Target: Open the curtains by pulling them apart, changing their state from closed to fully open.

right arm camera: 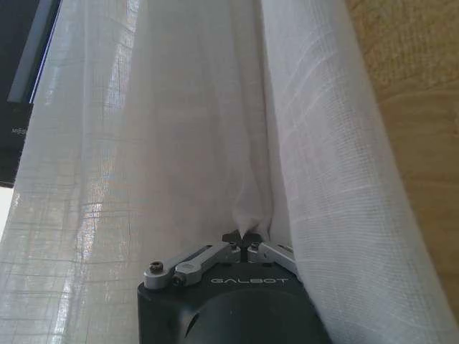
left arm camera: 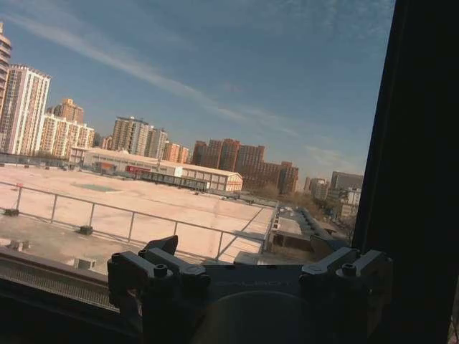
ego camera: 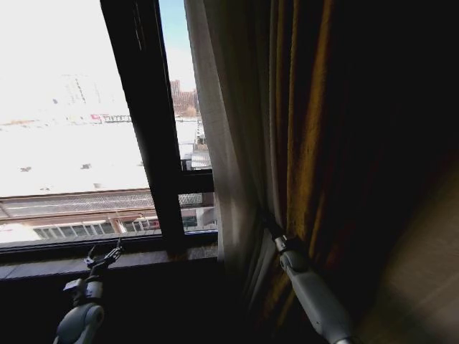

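- Head view: I see the curtains [ego camera: 229,158] bunched right of the dark window frame [ego camera: 147,122], beside a brown drape [ego camera: 315,143]. My right pincer [ego camera: 271,228] is buried in the folds. My left pincer [ego camera: 106,255] sits low by the sill [ego camera: 43,266], fingers spread, empty.
- Left wrist view: left pincer [left arm camera: 251,269] open toward the glass.
- Right wrist view: right pincer [right arm camera: 242,239] pinched closed on a curtain pleat.

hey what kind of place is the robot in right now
Probably an upper-floor room in a city building, perhaps a hotel or flat. A dark-framed window looks over rooftops and high-rise blocks. The right gripper pinches the sheer white curtain, bunched beside a heavy golden drape.
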Tool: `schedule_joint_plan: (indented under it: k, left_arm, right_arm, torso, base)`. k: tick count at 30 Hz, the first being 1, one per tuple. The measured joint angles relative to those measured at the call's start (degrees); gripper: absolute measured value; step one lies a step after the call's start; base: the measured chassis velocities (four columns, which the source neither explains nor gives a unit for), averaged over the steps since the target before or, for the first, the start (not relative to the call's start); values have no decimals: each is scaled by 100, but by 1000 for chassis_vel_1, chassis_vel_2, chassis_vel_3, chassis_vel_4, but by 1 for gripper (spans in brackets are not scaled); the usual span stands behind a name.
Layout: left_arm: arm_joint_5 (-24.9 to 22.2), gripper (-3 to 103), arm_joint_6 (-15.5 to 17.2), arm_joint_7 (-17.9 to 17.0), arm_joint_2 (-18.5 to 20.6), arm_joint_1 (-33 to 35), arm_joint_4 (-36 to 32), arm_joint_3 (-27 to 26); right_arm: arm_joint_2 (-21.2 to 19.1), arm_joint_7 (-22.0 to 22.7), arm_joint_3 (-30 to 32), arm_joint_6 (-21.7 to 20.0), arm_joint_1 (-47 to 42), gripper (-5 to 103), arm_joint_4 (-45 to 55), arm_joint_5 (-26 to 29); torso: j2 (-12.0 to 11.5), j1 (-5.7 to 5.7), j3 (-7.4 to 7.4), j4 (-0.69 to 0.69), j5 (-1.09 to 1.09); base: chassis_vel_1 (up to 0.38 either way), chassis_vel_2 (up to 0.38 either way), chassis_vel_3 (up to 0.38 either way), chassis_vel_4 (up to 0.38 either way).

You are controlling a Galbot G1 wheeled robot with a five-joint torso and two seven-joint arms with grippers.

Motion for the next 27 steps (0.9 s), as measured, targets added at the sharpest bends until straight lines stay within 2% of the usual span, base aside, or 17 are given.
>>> schedule_joint_plan:
  k: [6,7,8,11,12,15,18,21,23,27]
  left_arm:
    - [0,100,0,-1,1,0,0,-1]
    - [0,100,0,-1,0,0,0,-1]
    - [0,100,0,-1,0,0,0,-1]
    - [0,100,0,0,0,0,1,1]
    - [0,100,0,0,0,0,1,1]
    - [0,100,0,1,0,0,1,1]
    - [0,100,0,1,0,0,1,2]
    - [0,100,0,2,0,0,1,2]
    - [0,100,0,2,0,0,1,2]
    - [0,100,0,3,0,0,1,3]
  right_arm:
    - [15,146,-47,-33,-32,-2,69,-57]
    - [15,162,-55,-40,-34,2,86,-31]
    - [16,169,-59,-41,-34,2,95,-14]
    - [-1,-58,-29,-41,-40,18,120,-86]
    - [-1,-58,-29,-41,-40,18,120,-86]
    - [-6,-165,20,-11,-60,34,109,-233]
    - [-5,-190,38,18,-75,39,98,-266]
    - [-21,-195,40,23,-125,56,147,-269]
    - [-32,-189,30,23,-148,56,181,-254]
    - [-64,-115,-60,4,-344,78,426,-48]
  torso:
    - [-1,3,1,-5,6]
    - [-2,3,1,-6,7]
    - [-2,3,1,-6,8]
    - [-1,2,0,-8,9]
    - [-1,2,0,-8,9]
    - [-1,2,0,-7,6]
    - [-2,3,1,-6,6]
    - [-2,3,1,-7,8]
    - [-2,3,1,-7,7]
    - [-2,2,0,-8,8]
  base:
    - [29,31,-17,-21]
    - [0,0,0,0]
    - [0,0,0,0]
    - [0,0,0,0]
    - [0,0,0,0]
    - [0,0,0,0]
    - [0,0,0,0]
    - [37,15,-23,-12]
    - [57,13,-101,-21]
    - [125,55,-120,-70]
